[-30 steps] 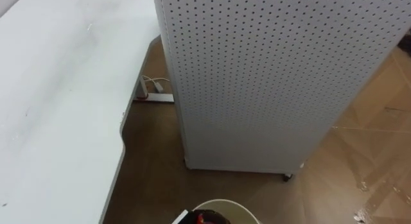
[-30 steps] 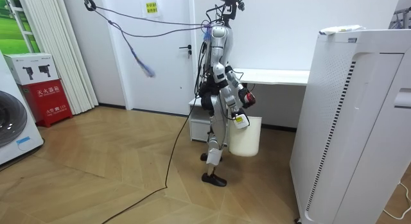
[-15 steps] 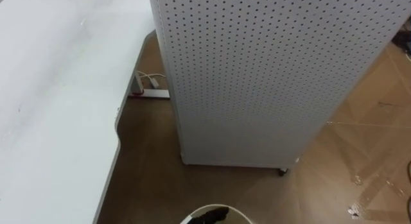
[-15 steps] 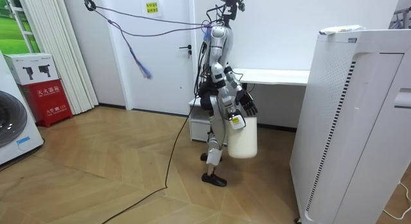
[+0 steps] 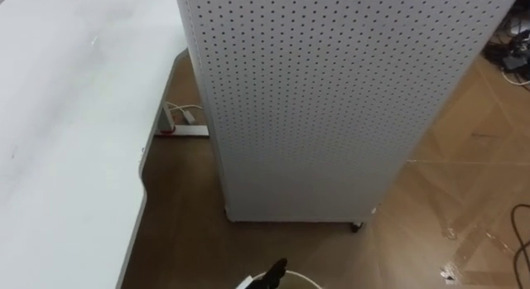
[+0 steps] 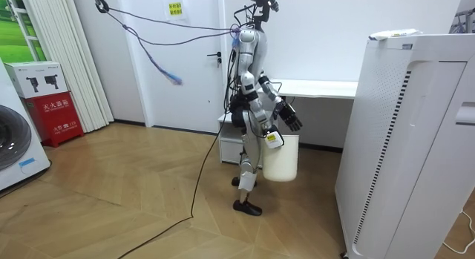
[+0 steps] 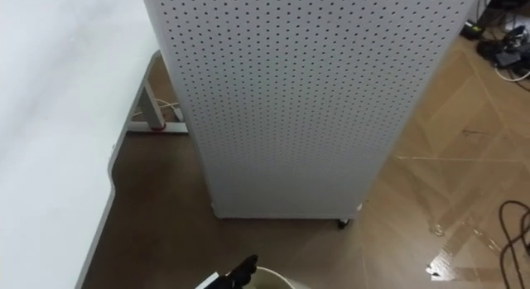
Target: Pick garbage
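I stand by a white bin (image 6: 282, 159), between a white desk and a perforated white panel. My left hand (image 6: 288, 119) hangs above the bin's mouth with its fingers spread straight and nothing in them. In the eye views its dark fingertips (image 5: 276, 271) poke in at the bottom edge, over the bin's pale rim (image 5: 308, 281). The same hand (image 7: 242, 272) and the rim (image 7: 277, 282) lie at the bottom of the right eye view. What lies inside the bin is hidden.
The white desk (image 5: 66, 140) runs along my left. The perforated panel (image 5: 331, 98) on small casters stands straight ahead. A power strip (image 5: 178, 127) lies on the floor under the desk's far end. Cables (image 5: 522, 231) trail at the right. A tall white unit (image 6: 408, 140) fills the room view's right.
My left hand held a red thing over the bin a second ago; its fingers have since straightened and the red thing is gone from it. The eye views have shifted right.
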You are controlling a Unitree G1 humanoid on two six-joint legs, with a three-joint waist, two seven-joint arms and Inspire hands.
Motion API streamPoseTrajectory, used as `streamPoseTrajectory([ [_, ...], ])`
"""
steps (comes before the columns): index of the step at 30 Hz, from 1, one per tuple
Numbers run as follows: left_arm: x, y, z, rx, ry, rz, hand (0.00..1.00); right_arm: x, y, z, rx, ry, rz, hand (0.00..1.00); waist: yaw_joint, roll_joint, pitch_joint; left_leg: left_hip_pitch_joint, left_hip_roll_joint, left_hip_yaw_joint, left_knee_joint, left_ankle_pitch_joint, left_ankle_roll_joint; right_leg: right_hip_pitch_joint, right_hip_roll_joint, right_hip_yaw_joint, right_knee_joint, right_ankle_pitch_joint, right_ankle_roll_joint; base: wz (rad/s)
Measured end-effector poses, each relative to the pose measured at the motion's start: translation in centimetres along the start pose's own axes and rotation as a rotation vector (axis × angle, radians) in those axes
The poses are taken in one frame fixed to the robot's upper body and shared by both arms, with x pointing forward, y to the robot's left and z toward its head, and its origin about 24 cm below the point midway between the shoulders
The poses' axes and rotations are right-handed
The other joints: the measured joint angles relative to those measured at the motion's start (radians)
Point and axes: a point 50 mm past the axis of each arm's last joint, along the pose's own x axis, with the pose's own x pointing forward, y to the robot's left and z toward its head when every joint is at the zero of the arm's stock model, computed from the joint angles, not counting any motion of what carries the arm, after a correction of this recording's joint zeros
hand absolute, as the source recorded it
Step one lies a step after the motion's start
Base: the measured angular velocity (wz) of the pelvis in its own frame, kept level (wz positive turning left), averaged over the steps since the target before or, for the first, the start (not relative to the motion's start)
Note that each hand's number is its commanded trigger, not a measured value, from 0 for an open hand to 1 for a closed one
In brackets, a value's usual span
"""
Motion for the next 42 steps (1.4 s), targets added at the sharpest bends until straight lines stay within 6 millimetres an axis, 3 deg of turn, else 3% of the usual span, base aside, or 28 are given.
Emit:
streamPoseTrajectory([
  [1, 0.1, 0.0, 0.5, 0.034, -0.018, 0.0, 0.0, -0.1, -0.1, -0.2, 0.004, 0.003, -0.003, 1.0, 0.001, 0.002, -0.0043, 0.006, 0.0, 0.0, -0.002, 0.0, 0.0, 0.007, 0.0, 0.0, -0.003, 0.0, 0.0, 0.0],
  [11, -0.6, 2.1, 4.8, 0.204, -0.229, 0.134, 0.0, -0.9, -0.8, -1.1, 0.058, -0.027, -0.024, 1.0, -0.002, 0.003, -0.0112, 0.123, -0.002, 0.012, -0.065, 0.008, -0.002, 0.102, 0.004, 0.002, -0.035, -0.001, 0.002, -0.03],
  [16, -0.8, 2.4, 5.2, 0.21, -0.251, 0.163, 0.0, -1.1, -1.0, -1.6, 0.071, -0.023, -0.024, 1.0, -0.008, -0.004, -0.0154, 0.182, -0.006, 0.018, -0.106, 0.017, -0.001, 0.151, 0.006, 0.009, -0.059, -0.002, 0.007, -0.04],
  [21, -1.4, 1.6, 1.7, 0.234, -0.12, 0.129, 0.0, -1.4, -0.9, -2.3, 0.079, -0.009, -0.025, 1.0, -0.008, -0.011, -0.0177, 0.202, -0.005, 0.039, -0.123, 0.017, -0.001, 0.159, 0.013, 0.028, -0.071, 0.001, 0.01, -0.12],
  [23, -1.8, 2.0, -1.4, 0.235, 0.018, 0.13, 0.0, -1.6, -0.9, -2.7, 0.084, 0.0, -0.029, 1.0, -0.013, -0.015, -0.019, 0.207, -0.004, 0.053, -0.123, 0.017, -0.001, 0.156, 0.014, 0.03, -0.069, 0.002, 0.01, -0.14],
  [27, -3.0, 2.8, -5.2, 0.226, 0.198, 0.153, 0.0, -1.7, -1.0, -3.0, 0.081, 0.005, -0.033, 1.0, -0.007, -0.026, -0.0173, 0.216, -0.002, 0.131, -0.127, 0.017, -0.001, 0.118, 0.015, 0.037, -0.043, 0.01, 0.004, -0.48],
  [29, -3.2, 3.0, -5.9, 0.224, 0.231, 0.171, 0.0, -1.7, -0.9, -2.9, 0.072, 0.004, -0.03, 1.0, 0.004, -0.032, -0.0166, 0.225, 0.001, 0.182, -0.132, 0.017, -0.001, 0.105, 0.024, 0.053, -0.047, 0.028, 0.0, -0.71],
  [31, -3.5, 3.5, -6.3, 0.215, 0.249, 0.206, 0.0, -1.6, -0.8, -2.6, 0.067, -0.004, -0.024, 1.0, 0.014, -0.038, -0.0143, 0.237, 0.006, 0.214, -0.134, 0.016, 0.001, 0.099, 0.024, 0.016, -0.051, 0.048, -0.012, -0.78],
  [35, -3.8, 4.2, -6.5, 0.196, 0.259, 0.276, 0.0, -1.5, -0.5, -2.5, 0.051, -0.009, -0.012, 1.0, 0.027, -0.044, -0.0138, 0.27, 0.037, 0.304, -0.161, -0.002, -0.003, 0.099, 0.023, -0.073, -0.036, 0.066, -0.04, -0.54],
  [36, -3.8, 4.3, -6.6, 0.193, 0.26, 0.282, 0.0, -1.5, -0.5, -2.5, 0.048, -0.008, -0.012, 1.0, 0.03, -0.044, -0.0137, 0.274, 0.041, 0.318, -0.16, -0.003, -0.005, 0.099, 0.018, -0.09, -0.018, 0.055, -0.048, -0.31],
  [37, -3.9, 4.3, -6.6, 0.188, 0.26, 0.294, 0.0, -1.5, -0.5, -2.4, 0.044, -0.008, -0.012, 1.0, 0.035, -0.044, -0.0138, 0.28, 0.049, 0.351, -0.147, -0.009, -0.014, 0.101, 0.002, -0.131, 0.029, 0.017, -0.057, -0.25],
  [38, -3.9, 4.4, -6.5, 0.182, 0.253, 0.303, 0.0, -1.5, -0.6, -2.3, 0.034, -0.014, -0.012, 1.0, 0.038, -0.046, -0.0125, 0.279, 0.059, 0.374, -0.115, -0.023, -0.024, 0.101, 0.001, -0.164, 0.044, -0.006, -0.075, -0.22],
  [39, -3.9, 4.5, -6.4, 0.176, 0.251, 0.313, 0.0, -1.5, -0.6, -2.1, 0.024, -0.02, -0.012, 1.0, 0.039, -0.041, -0.0096, 0.274, 0.071, 0.373, -0.089, -0.036, -0.029, 0.098, 0.004, -0.169, 0.051, -0.009, -0.078, -0.28],
  [41, -4.1, 4.9, -6.0, 0.159, 0.224, 0.339, 0.0, -1.2, 0.0, -1.3, -0.012, -0.044, 0.01, 1.0, 0.056, -0.036, -0.01, 0.222, 0.126, 0.374, 0.072, -0.093, -0.055, 0.07, 0.032, -0.154, 0.092, -0.05, -0.105, -0.33],
  [42, -4.2, 5.3, -5.8, 0.16, 0.218, 0.349, 0.0, -1.1, 0.2, -1.0, -0.015, -0.05, 0.019, 1.0, 0.057, -0.038, -0.0087, 0.195, 0.147, 0.365, 0.141, -0.102, -0.058, 0.062, 0.04, -0.141, 0.106, -0.072, -0.112, -0.27],
])
